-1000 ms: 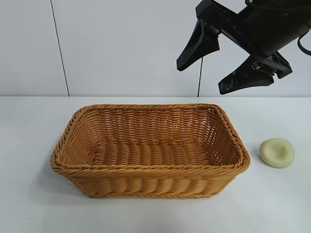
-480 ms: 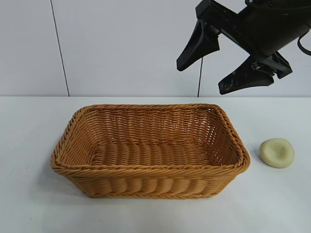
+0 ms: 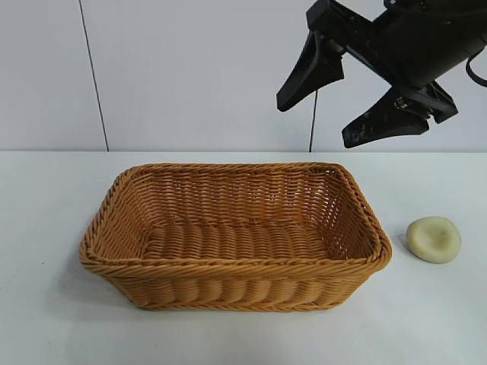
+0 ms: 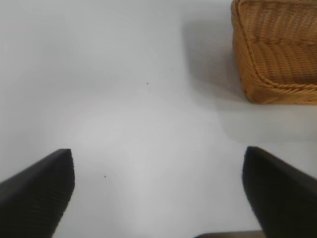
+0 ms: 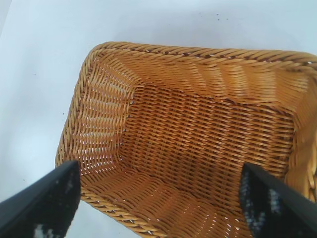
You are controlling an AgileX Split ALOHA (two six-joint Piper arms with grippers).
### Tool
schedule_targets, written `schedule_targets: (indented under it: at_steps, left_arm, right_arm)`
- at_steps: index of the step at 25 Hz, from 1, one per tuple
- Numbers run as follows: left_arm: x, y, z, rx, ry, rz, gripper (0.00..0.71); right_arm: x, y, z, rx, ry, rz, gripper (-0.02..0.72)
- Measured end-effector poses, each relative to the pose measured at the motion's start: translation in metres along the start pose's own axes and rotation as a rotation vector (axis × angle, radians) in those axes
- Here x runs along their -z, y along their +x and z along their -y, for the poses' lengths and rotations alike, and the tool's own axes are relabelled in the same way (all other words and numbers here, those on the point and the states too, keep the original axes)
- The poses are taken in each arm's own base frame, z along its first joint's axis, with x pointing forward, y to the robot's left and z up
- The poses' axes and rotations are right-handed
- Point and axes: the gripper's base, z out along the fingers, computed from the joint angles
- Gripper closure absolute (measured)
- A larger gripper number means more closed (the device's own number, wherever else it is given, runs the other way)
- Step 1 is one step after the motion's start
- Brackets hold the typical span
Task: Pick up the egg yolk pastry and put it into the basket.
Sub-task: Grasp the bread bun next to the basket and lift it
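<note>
The egg yolk pastry [image 3: 434, 239], a pale cream lump with a shallow dent, lies on the white table just right of the basket [image 3: 236, 262], apart from it. The golden-brown wicker basket sits in the middle of the table and is empty; it also shows in the right wrist view [image 5: 198, 49] and a corner of it in the left wrist view [image 4: 277, 94]. My right gripper [image 3: 316, 122] hangs open and empty high above the basket's right end. My left gripper [image 4: 158, 193] is open and empty over bare table beside the basket, and is out of the exterior view.
The white table [image 3: 46, 198] runs to a pale wall behind. A thin dark seam in the wall runs down behind the right gripper.
</note>
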Motion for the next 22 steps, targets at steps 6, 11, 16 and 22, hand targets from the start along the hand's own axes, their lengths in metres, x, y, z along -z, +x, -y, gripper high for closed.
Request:
schedule_targets:
  at_steps: [6,11,16,22]
  left_arm:
    - [0.008,0.006,0.0,-0.003,0.004,0.068,0.046]
    - [0.008,0.007,0.0,-0.003,0.004,0.067,0.046]
    - [0.008,0.007,0.0,-0.003,0.004,0.067,0.046]
    - [0.008,0.007,0.0,-0.003,0.004,0.067,0.046]
  right_arm:
    - [0.002,-0.001,-0.001,0.008,0.009,-0.014,0.079]
    - [0.015,-0.015,0.007,0.034,0.123,-0.041,0.079]
    - [0.036,-0.027,0.037,0.029,0.339,-0.069,0.079]
    - [0.059,-0.036,0.078,-0.071,0.45,-0.047,0.079]
